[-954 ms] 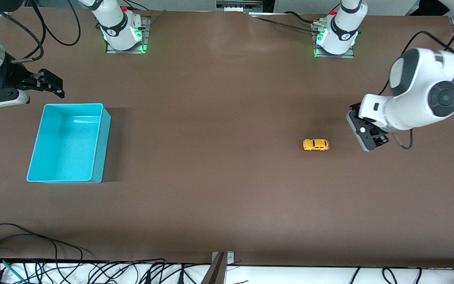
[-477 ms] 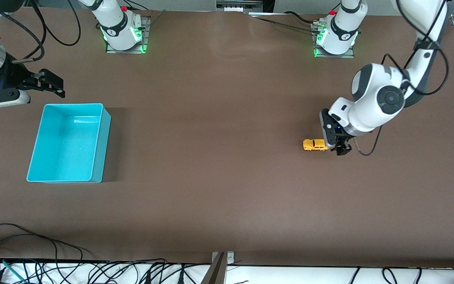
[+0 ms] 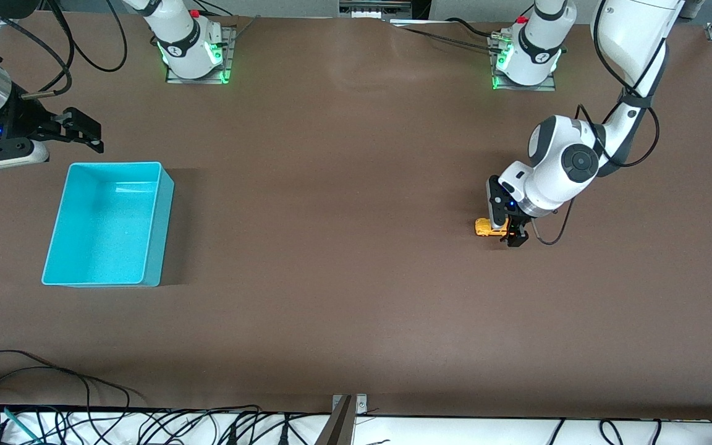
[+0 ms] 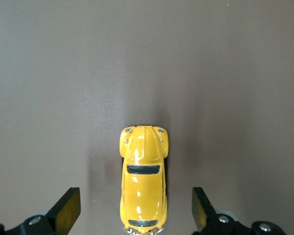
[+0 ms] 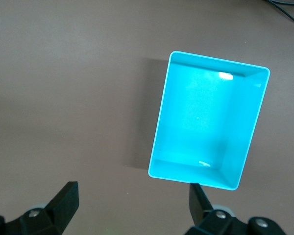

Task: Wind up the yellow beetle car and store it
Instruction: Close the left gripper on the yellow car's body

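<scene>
- Left wrist view shows my left gripper (image 4: 132,213) with fingers (image 4: 67,209) spread wide, straddling the yellow beetle car (image 4: 143,181) on the table (image 3: 343,278); a second ago I hung off to its side, so the grasp is next
- My right gripper (image 3: 81,130) waits, fingers apart, beside the turquoise bin (image 3: 59,222); it holds nothing yet

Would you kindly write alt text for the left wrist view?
The yellow beetle car sits on the brown table, seen from above, between the open fingers of the left gripper, neither touching it.
</scene>
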Controlling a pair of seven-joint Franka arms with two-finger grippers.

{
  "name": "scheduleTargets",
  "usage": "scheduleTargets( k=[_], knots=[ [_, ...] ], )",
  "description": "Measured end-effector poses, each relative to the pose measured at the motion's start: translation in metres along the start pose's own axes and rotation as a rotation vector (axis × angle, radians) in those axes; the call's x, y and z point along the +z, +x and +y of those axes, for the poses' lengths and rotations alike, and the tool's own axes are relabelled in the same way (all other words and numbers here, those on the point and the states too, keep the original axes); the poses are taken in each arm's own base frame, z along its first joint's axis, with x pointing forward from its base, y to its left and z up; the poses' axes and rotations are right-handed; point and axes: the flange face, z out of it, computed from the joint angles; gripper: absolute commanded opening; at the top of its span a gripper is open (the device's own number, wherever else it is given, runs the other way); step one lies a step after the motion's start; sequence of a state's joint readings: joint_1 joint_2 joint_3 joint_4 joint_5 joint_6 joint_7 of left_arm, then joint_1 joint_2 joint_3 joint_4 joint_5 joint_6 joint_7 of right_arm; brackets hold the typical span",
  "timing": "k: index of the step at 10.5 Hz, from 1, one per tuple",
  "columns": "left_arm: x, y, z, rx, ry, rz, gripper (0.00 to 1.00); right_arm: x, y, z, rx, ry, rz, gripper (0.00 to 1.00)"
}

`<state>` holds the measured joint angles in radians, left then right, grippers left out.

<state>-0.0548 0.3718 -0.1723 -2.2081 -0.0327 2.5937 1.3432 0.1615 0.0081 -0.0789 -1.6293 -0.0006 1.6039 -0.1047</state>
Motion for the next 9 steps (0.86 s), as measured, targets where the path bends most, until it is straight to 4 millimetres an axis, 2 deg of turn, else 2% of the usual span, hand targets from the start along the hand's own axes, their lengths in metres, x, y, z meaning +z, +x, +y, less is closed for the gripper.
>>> scheduleTargets(
  k=[3, 4, 5, 6, 7, 9],
  knots=[
    [0.011, -0.001, 0.001, -0.001, -0.004, 0.002, 1.00, 0.000, 0.000, 0.000, 0.000, 0.000, 0.000, 1.00],
    [0.017, -0.002, 0.003, -0.002, 0.000, 0.004, 0.91, 0.000, 0.000, 0.000, 0.000, 0.000, 0.000, 1.00],
    [0.022, -0.002, 0.004, -0.003, 0.002, 0.006, 0.88, 0.000, 0.000, 0.000, 0.000, 0.000, 0.000, 1.00],
    [0.025, -0.003, 0.005, -0.002, -0.001, 0.006, 0.79, 0.000, 0.000, 0.000, 0.000, 0.000, 0.000, 1.00],
    [0.027, -0.003, 0.005, -0.001, -0.003, 0.006, 0.62, 0.000, 0.000, 0.000, 0.000, 0.000, 0.000, 1.00],
    [0.030, -0.003, 0.006, 0.016, -0.005, 0.006, 0.34, 0.000, 0.000, 0.000, 0.000, 0.000, 0.000, 1.00]
  ],
)
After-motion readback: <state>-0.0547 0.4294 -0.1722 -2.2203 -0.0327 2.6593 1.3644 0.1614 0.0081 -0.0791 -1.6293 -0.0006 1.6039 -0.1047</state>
